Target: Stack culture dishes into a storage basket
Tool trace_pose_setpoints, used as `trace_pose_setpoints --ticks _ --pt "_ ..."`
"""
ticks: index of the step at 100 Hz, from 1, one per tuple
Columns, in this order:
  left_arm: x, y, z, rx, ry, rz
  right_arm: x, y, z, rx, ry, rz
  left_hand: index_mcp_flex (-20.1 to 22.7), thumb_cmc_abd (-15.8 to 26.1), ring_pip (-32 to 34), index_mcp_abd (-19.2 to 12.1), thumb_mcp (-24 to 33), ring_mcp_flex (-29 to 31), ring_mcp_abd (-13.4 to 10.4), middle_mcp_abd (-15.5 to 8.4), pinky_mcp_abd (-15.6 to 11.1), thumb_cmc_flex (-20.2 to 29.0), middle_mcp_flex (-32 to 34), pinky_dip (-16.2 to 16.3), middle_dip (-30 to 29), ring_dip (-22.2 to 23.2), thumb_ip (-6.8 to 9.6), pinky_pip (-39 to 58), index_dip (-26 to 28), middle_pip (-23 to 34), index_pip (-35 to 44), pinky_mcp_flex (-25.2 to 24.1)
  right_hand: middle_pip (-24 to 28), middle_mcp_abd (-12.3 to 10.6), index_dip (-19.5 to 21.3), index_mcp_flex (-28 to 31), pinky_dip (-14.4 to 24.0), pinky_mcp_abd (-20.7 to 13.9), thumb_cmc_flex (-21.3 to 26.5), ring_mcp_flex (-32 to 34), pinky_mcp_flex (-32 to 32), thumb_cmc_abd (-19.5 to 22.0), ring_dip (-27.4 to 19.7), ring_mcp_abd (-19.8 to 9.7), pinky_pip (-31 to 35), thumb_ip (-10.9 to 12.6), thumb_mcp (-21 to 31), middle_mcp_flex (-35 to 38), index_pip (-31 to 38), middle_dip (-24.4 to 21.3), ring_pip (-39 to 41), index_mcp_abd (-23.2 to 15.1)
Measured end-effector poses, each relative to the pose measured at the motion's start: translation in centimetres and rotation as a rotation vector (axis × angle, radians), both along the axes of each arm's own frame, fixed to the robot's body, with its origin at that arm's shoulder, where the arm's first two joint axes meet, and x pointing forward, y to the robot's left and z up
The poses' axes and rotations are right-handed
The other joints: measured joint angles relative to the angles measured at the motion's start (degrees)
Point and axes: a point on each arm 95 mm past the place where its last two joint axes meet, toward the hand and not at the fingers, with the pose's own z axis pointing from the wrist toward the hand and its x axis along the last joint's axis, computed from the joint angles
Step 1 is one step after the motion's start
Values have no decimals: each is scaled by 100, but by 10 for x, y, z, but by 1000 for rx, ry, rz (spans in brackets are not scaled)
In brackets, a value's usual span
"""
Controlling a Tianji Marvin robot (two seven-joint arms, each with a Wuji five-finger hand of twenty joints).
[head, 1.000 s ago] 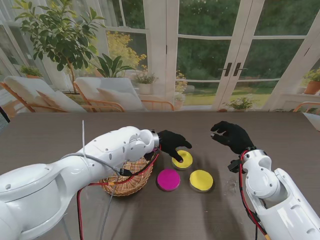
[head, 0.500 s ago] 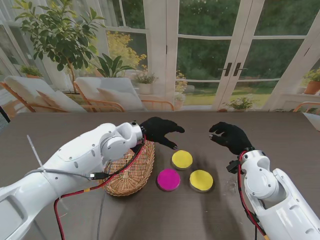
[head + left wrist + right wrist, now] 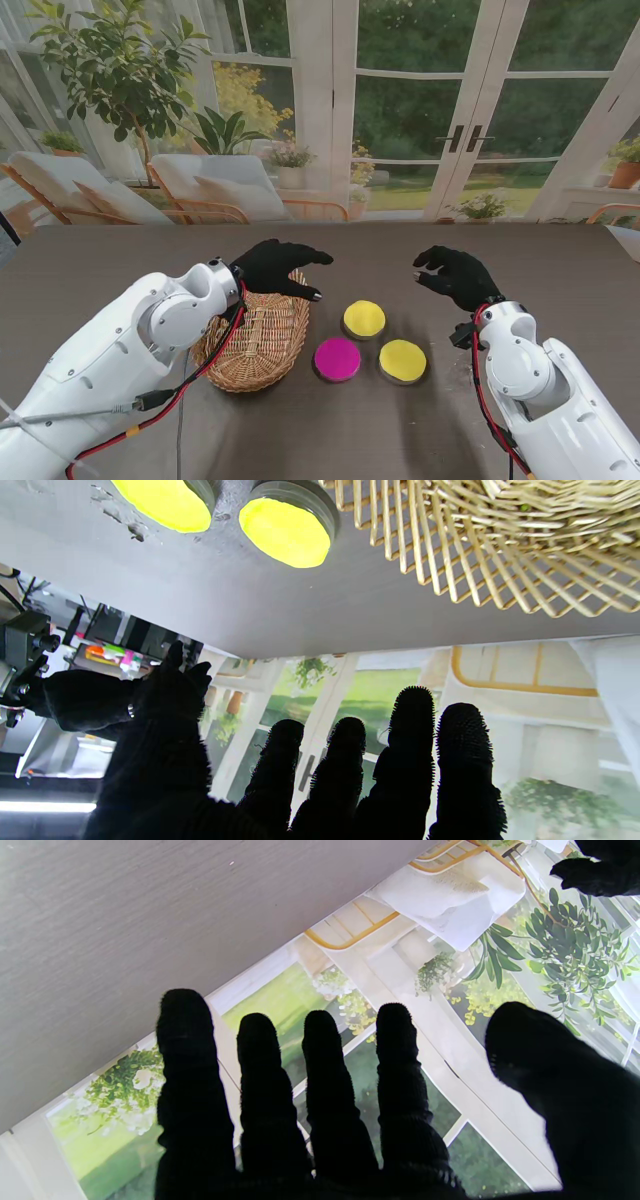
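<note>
Left hand [image 3: 278, 268] hovers empty, fingers spread, over basket [image 3: 255, 345]. Dishes [image 3: 364, 318] at its three o'clock: judged light, rigid, slick; grip by rim.

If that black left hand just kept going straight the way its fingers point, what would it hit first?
Probably nothing on the table. The left hand is open above the basket, with its fingers aimed over the far table edge toward the windows. The yellow dishes lie lower. Depth is uncertain.

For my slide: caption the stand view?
Open left hand over wicker basket; three culture dishes on table.
</note>
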Motion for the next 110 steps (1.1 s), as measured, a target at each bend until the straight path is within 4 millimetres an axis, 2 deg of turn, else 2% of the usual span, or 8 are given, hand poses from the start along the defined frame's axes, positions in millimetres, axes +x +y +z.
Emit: trace_pose_setpoints --ticks 24,49,70,82,92,96,105,110 --pt "-21 29 -5 -82 11 79 -4 3 3 -4 -3 12 63 0 -319 1 -54 -263 121 0 88 96 0 -129 -68 -233 2 -561 0 -25 12 -219 0 0 -1 0 0 0 0 0 0 0 0 0 -1 0 0 0 0 0 0 0" --pt "-44 57 -21 -187 -4 183 -7 6 4 -17 2 25 183 0 -467 24 -54 -296 198 0 175 122 0 -199 -137 -376 2 -980 0 -58 26 -341 0 0 -10 0 0 0 0 0 0 1 0 0 -2 0 0 0 0 0 0 -6" --pt "-51 67 -37 -245 20 232 -9 13 0 -49 14 51 219 0 -510 35 -54 -296 218 5 220 124 0 -246 -140 -384 3 -1055 0 -62 26 -342 0 0 -19 -41 0 0 1 0 0 1 0 0 -5 0 0 0 0 0 0 -24" --pt "-52 73 -39 -242 24 242 -12 16 -1 -120 8 66 219 0 -515 36 -54 -296 219 5 222 124 0 -246 -140 -385 3 -1131 0 -62 26 -345 -9 0 -19 -209 0 0 1 0 0 -88 3 0 -6 0 -5 -83 -6 0 0 -211" --pt "-53 79 -40 -240 22 253 -15 19 -1 -190 4 62 219 0 -515 36 -54 -296 219 6 223 124 0 -246 -141 -385 3 -1132 0 -65 26 -347 -109 0 -33 -366 389 0 42 3 6 -571 173 -12 230 -1 1 -308 -104 0 187 -359" --pt "-54 81 -40 -239 21 259 -17 20 0 -227 3 51 219 0 -515 36 -54 -296 220 8 223 125 0 -246 -141 -385 3 -1132 0 -67 26 -348 -143 0 -33 -451 553 -6 40 104 34 -760 304 -33 481 -98 -14 -385 -113 0 353 -426" --pt "-57 86 -40 -243 21 273 -23 23 2 -344 -19 41 219 0 -516 39 -53 -296 225 11 223 203 0 -246 -141 -385 3 -1134 0 -68 26 -349 2 -6 26 -650 1129 -137 -29 291 74 -1272 823 -149 1173 -269 10 -656 -152 66 1075 -674" --pt "-59 89 -40 -246 21 279 -26 25 1 -387 -28 44 225 0 -516 48 -53 -296 230 11 224 184 0 -246 -141 -385 3 -1138 0 -69 26 -350 137 -30 105 -803 1306 -207 -85 301 74 -1567 1096 -218 1425 -342 24 -786 -190 145 1531 -750"
